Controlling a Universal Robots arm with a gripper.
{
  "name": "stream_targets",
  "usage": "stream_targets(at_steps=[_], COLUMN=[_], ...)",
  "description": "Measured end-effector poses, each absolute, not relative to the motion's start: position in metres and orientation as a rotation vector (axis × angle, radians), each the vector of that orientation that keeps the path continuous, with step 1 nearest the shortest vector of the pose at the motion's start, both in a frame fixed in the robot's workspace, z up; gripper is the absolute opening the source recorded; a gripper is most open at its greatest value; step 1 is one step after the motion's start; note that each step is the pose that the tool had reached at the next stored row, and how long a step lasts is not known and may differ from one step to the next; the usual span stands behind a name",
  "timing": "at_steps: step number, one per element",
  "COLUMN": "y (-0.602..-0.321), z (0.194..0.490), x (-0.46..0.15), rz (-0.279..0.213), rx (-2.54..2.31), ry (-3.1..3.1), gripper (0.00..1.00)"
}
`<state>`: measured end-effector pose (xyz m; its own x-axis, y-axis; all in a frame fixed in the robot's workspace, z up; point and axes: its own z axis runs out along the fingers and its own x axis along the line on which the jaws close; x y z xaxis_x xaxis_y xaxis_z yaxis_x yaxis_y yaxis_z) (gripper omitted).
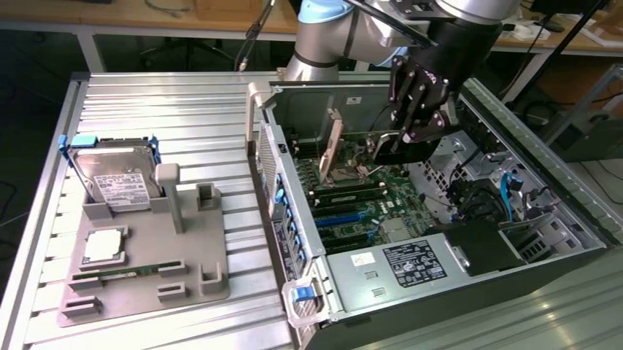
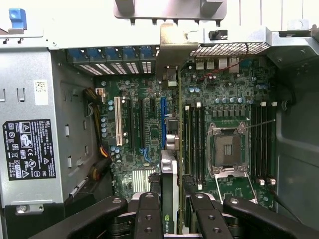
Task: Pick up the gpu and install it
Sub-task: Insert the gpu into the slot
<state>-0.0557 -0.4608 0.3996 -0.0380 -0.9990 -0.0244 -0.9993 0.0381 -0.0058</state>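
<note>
My gripper (image 1: 413, 142) hangs inside the open computer case (image 1: 545, 182), above the motherboard (image 1: 365, 193). It is shut on the gpu (image 1: 399, 155), a dark card seen edge-on under the fingers, with silvery trim at the end toward the exterior view's left. In the wrist view the gpu (image 2: 169, 189) runs edge-on between my two black fingers (image 2: 148, 214), which sit against its sides. Its metal bracket (image 2: 174, 50) lines up with the case's rear wall. The card hangs over the strip between the expansion slots (image 2: 144, 124) and the memory slots (image 2: 193, 144).
On the ribbed table, a grey fixture (image 1: 195, 240) holds a silver hard drive (image 1: 117, 175), a square chip (image 1: 104, 246) and a green memory stick (image 1: 127, 272). Its tall post (image 1: 168, 191) holds nothing. The power supply (image 1: 409, 266), CPU socket (image 2: 228, 149) and a thin tan upright strip (image 1: 334, 142) are inside the case.
</note>
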Motion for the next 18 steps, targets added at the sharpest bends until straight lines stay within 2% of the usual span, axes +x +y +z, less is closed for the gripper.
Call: stream_targets(at_steps=[18], y=[-0.4608], z=[0.3898], x=[-0.0557], rz=[0.02], rx=[-2.164], ry=[2.248], gripper=[0.27])
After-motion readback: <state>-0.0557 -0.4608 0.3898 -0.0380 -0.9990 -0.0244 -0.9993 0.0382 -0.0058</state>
